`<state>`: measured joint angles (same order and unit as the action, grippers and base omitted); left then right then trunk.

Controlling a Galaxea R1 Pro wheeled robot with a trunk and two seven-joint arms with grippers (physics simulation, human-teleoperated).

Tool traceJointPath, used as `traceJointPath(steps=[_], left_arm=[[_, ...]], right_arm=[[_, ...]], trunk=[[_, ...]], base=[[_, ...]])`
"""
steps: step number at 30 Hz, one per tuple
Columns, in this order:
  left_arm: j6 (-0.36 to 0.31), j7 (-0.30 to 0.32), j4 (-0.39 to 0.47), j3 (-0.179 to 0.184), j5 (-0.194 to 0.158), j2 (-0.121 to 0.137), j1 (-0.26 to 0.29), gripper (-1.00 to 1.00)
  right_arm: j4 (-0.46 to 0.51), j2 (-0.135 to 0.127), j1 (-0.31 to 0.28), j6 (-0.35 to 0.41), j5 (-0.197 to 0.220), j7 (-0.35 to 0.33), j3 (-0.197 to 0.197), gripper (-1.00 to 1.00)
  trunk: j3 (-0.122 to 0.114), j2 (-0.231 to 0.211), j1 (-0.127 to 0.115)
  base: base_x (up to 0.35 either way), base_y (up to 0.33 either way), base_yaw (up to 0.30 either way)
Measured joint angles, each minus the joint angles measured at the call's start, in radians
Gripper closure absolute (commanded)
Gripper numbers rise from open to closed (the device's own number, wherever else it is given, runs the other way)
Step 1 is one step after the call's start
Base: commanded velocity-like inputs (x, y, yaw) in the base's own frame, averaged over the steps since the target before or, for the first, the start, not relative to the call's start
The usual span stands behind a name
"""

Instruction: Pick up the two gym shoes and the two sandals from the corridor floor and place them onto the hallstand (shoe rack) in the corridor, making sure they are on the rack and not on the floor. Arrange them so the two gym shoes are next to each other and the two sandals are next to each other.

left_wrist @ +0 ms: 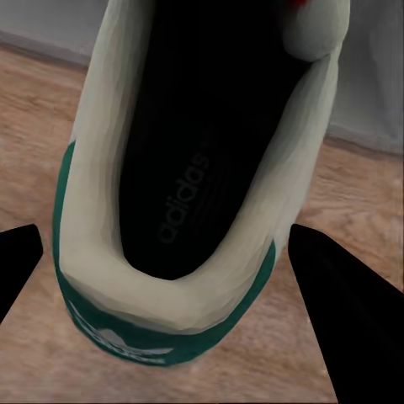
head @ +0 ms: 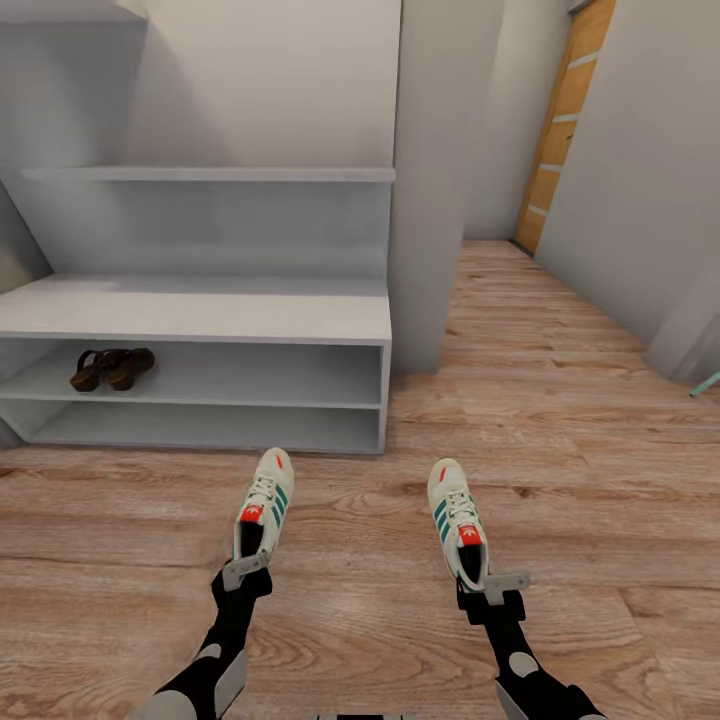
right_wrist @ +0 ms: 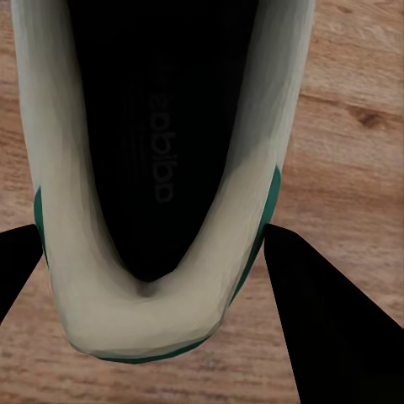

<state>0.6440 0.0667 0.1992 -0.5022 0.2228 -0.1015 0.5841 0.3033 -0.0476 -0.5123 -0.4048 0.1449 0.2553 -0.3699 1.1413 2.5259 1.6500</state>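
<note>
Rack (head: 200, 318) at far left against wall: flat top bare, two open tiers below. Upper tier holds both sandals (head: 110, 368), side by side, touching, near its left end; rest of that tier free. Lower tier bare as far as visible.

Left gripper (head: 243, 572) at heel of left shoe (head: 265, 500), shoe in front of rack's right end, toe pointing at rack, long axis in line with arm. In left wrist view, dark fingers (left_wrist: 349, 311) flank heel collar of left shoe (left_wrist: 194, 219), jaws spread either side of heel; contact not clear, so pinch versus loose straddle cannot be told. Lifted or on floor (head: 560, 400): cannot tell.

Right gripper (head: 488, 585) at heel of right shoe (head: 456, 515), shoe right of rack's right edge, toe forward, tilted slightly left, long axis again along arm. Right wrist view same story: fingers (right_wrist: 316, 316) outside heel of right shoe (right_wrist: 160, 177), jaws apart around it, firm grip unconfirmed.

Shoes well apart from each other, each arm nearest its own. Judged: sandals done, shoes pending. Coming move likely forward and left onto rack, left shoe with shorter path; right shoe needs shifting left to clear rack's right edge and land beside its mate.
</note>
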Motion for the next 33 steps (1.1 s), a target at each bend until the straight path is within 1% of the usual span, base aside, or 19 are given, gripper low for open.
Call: traceJointPath(steps=[1, 3, 4, 5, 6, 9, 12, 13, 15, 17, 19, 20, 22, 23, 27, 28, 30, 31, 33], left_arm=[[0.0, -0.061, 0.008, -0.011, -0.006, -0.032, 0.0, 1.0], [-0.001, -0.152, 0.014, 0.0, 0.003, -0.06, 0.0, 1.0], [-0.002, -0.236, 0.018, 0.015, 0.013, -0.073, 0.0, 1.0], [-0.002, -0.269, 0.019, 0.026, 0.02, -0.073, 0.0, 1.0], [-0.003, -0.314, 0.026, 0.048, 0.03, -0.073, 0.0, 1.0], [-0.005, -0.363, 0.065, 0.082, 0.041, -0.073, 0.0, 1.0], [-0.032, -0.379, 0.125, 0.096, 0.045, -0.073, 0.0, 1.0], [-0.074, -0.385, 0.181, 0.103, 0.045, -0.073, 0.0, 1.0], [-0.142, -0.388, 0.259, 0.122, 0.047, -0.073, 0.0, 1.0], [-0.227, -0.39, 0.342, 0.155, 0.048, -0.073, 0.0, 1.0], [-0.322, -0.392, 0.425, 0.207, 0.048, -0.073, 0.0, 1.0], [-0.408, -0.393, 0.497, 0.258, 0.046, -0.073, 0.0, 1.0], [-0.479, -0.394, 0.563, 0.294, 0.032, -0.073, 0.0, 1.0], [-0.536, -0.395, 0.622, 0.321, 0.011, -0.073, 0.0, 1.0], [-0.681, -0.396, 0.736, 0.372, -0.068, -0.073, 0.0, 1.0], [-0.768, -0.397, 0.794, 0.401, -0.11, -0.073, 0.0, 1.0], [-0.851, -0.398, 0.851, 0.43, -0.148, -0.073, 0.0, 1.0], [-0.913, -0.4, 0.895, 0.457, -0.173, -0.073, 0.0, 1.0], [-0.963, -0.401, 0.926, 0.478, -0.189, -0.073, 0.0, 1.0]], right_arm=[[0.0, 0.0, 0.0, 0.001, 0.0, 0.0, 0.0, 1.0], [-0.001, 0.0, 0.0, 0.001, 0.001, 0.0, 0.001, 1.0], [-0.001, -0.001, 0.0, 0.002, 0.001, 0.0, 0.001, 1.0], [-0.001, -0.001, 0.0, 0.003, 0.001, 0.0, 0.001, 1.0], [-0.002, -0.001, 0.0, 0.004, 0.001, 0.0, 0.002, 1.0], [-0.015, -0.002, 0.0, 0.004, 0.002, 0.0, 0.003, 1.0], [-0.022, -0.008, 0.0, 0.004, 0.001, 0.001, 0.004, 1.0], [-0.026, -0.021, 0.0, 0.004, 0.004, 0.001, 0.007, 1.0], [-0.028, -0.039, 0.0, 0.005, 0.003, 0.001, 0.006, 1.0], [-0.03, -0.055, 0.0, 0.007, 0.003, 0.0, 0.006, 1.0], [-0.031, -0.066, 0.0, 0.007, 0.002, 0.0, 0.005, 1.0], [-0.032, -0.074, 0.0, 0.008, 0.003, 0.0, 0.006, 1.0], [-0.033, -0.079, 0.0, 0.009, 0.002, 0.0, 0.004, 1.0], [-0.033, -0.083, 0.0, 0.009, 0.002, 0.001, 0.005, 1.0], [-0.033, -0.088, 0.0, 0.011, 0.002, 0.001, 0.004, 1.0], [-0.033, -0.09, 0.0, 0.012, 0.002, 0.001, 0.004, 1.0], [-0.033, -0.092, 0.0, 0.013, 0.002, 0.001, 0.004, 1.0], [-0.033, -0.094, 0.0, 0.013, 0.002, 0.002, 0.004, 1.0], [-0.033, -0.096, 0.0, 0.014, 0.002, 0.002, 0.004, 1.0]], trunk=[[0.0, 0.0, 0.0], [0.0, 0.0, 0.0], [0.0, 0.0, 0.0], [0.0, 0.0, 0.0], [0.0, 0.0, 0.0], [0.0, 0.0, 0.0], [0.0, 0.0, 0.0], [0.0, 0.0, 0.0], [0.0, 0.0, 0.0], [0.0, 0.0, 0.0], [0.0, 0.0, 0.0], [0.0, 0.0, 0.0], [0.0, 0.0, 0.0], [0.0, 0.0, 0.0], [0.0, 0.0, 0.0], [0.0, 0.0, 0.0], [0.0, 0.0, 0.0], [0.0, 0.0, 0.0], [0.0, 0.0, 0.0]], base=[[0.0, 0.0, 0.0], [0.0, 0.0, 0.0], [0.0, 0.0, 0.0], [0.0, 0.0, 0.0], [0.0, 0.0, 0.0], [0.0, 0.0, 0.0], [0.0, 0.0, 0.0], [0.0, 0.0, 0.0], [0.0, 0.0, 0.0], [0.0, 0.0, 0.0], [0.0, 0.0, 0.0], [0.0, 0.0, 0.0], [0.0, 0.0, 0.0], [0.0, 0.0, 0.0], [0.0, 0.0, 0.0], [0.0, 0.0, 0.0], [0.0, 0.0, 0.0], [0.0, 0.0, 0.0], [0.0, 0.0, 0.0]])
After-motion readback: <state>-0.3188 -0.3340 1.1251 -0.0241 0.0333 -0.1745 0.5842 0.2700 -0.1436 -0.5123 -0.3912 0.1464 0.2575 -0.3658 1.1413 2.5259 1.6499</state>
